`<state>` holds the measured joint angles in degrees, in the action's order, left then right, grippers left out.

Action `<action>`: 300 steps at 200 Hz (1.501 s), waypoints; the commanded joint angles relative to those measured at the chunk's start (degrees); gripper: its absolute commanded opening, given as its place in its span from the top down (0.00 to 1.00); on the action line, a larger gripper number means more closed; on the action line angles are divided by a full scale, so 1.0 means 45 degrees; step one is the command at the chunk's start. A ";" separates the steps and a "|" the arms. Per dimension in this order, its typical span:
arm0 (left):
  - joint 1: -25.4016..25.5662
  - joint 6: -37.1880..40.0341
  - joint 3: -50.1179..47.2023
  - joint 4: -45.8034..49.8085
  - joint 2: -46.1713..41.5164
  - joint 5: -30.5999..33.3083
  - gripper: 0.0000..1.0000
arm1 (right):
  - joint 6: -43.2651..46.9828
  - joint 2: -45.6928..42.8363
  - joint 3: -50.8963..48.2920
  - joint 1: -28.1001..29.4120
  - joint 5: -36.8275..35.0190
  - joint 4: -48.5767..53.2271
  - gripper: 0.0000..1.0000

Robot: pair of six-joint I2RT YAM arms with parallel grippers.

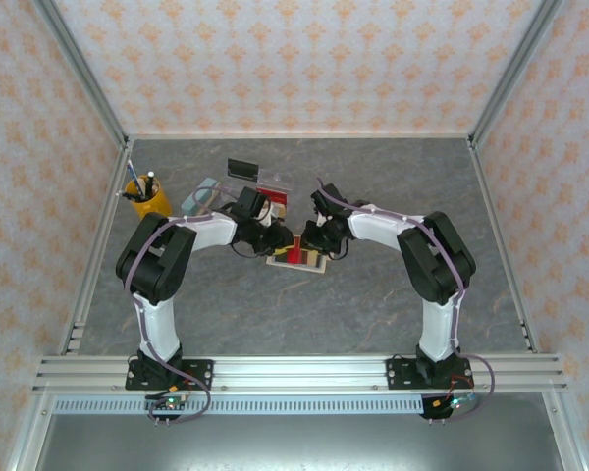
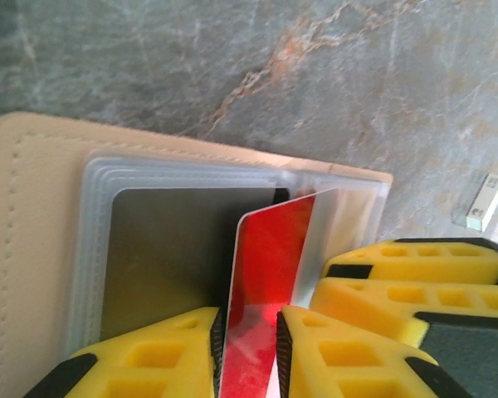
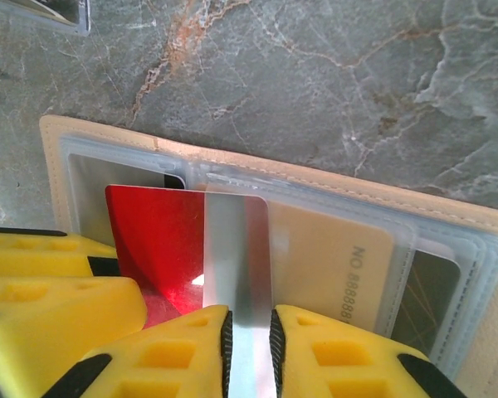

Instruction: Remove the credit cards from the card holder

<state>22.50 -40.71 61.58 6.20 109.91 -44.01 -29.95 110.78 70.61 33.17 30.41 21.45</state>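
A card sticks out of the card holder (image 2: 29,249), which lies open and flat on the grey table (image 2: 232,58), in the middle between the two arms. The left gripper (image 2: 249,327) has its yellow fingers (image 2: 149,356) close together with a red card (image 2: 270,257) in the gap, and the right gripper (image 3: 249,327) has the silver part of the same card (image 3: 236,257) in its narrow gap. I cannot tell if either one is squeezing the card or only sitting around it.
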 commanded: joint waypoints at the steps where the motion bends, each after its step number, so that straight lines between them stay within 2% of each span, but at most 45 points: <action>1: -0.0022 -0.0211 -0.0208 -0.0539 0.0419 -0.0501 0.72 | 0.0092 0.0540 -0.0107 0.0087 -0.0011 0.0233 0.77; 23: -0.0025 -0.0194 -0.0196 -0.0713 0.0342 -0.0611 0.75 | 0.0079 0.0558 -0.0124 0.0075 -0.0017 0.0243 0.77; 44: -0.0039 -0.0049 -0.0151 -0.0575 0.0231 -0.0510 0.85 | 0.0077 0.0482 -0.0168 0.0071 -0.0074 0.0233 0.78; 76: -0.0248 0.0518 -0.0284 0.0518 -0.0703 0.0391 1.00 | 0.0190 -0.0102 -0.0232 0.0025 -0.0619 0.0366 0.77; 101: -0.0389 0.1400 -0.0160 0.2541 -0.1926 0.1787 1.00 | 0.0466 -0.1072 -0.0329 -0.0061 -0.1196 0.0487 0.74; 126: -0.0391 0.1892 0.0327 0.4873 -0.3288 0.4030 1.00 | 0.0545 -0.2507 -0.0405 -0.0066 -0.1829 0.0460 0.64; 139: -0.0372 0.2081 0.0713 0.5863 -0.3818 0.5041 1.00 | 0.0547 -0.3244 -0.0546 -0.0066 -0.2300 0.0308 0.55; 163: -0.0276 0.2804 0.1610 0.6974 -0.4428 0.6802 1.00 | 0.0607 -0.4277 -0.0874 -0.0115 -0.3197 0.0138 0.40; 182: -0.0245 0.2747 0.2382 0.7275 -0.4412 0.7614 1.00 | 0.0759 -0.4577 -0.0935 -0.0144 -0.3560 0.0246 0.34; 195: -0.0174 0.2327 0.2865 0.7131 -0.4186 0.7712 1.00 | 0.0816 -0.4661 -0.0925 -0.0144 -0.3733 0.0359 0.31; 236: 0.0605 -0.0671 0.5281 0.7311 -0.2242 0.8891 1.00 | 0.0635 -0.4820 -0.1134 -0.0151 -0.4040 0.0275 0.27; 265: 0.0839 -0.2679 0.7301 0.8170 -0.0677 1.0322 1.00 | 0.0557 -0.5130 -0.1478 -0.0151 -0.4082 0.0194 0.24; 300: 0.0944 -0.4865 0.8101 0.8291 0.0255 1.1334 1.00 | 0.0602 -0.5717 -0.1986 -0.0159 -0.4229 0.0157 0.19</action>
<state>26.63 -52.45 95.35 39.66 109.60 -0.19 -27.20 88.71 63.13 32.77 13.65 22.28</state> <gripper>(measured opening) 0.062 0.799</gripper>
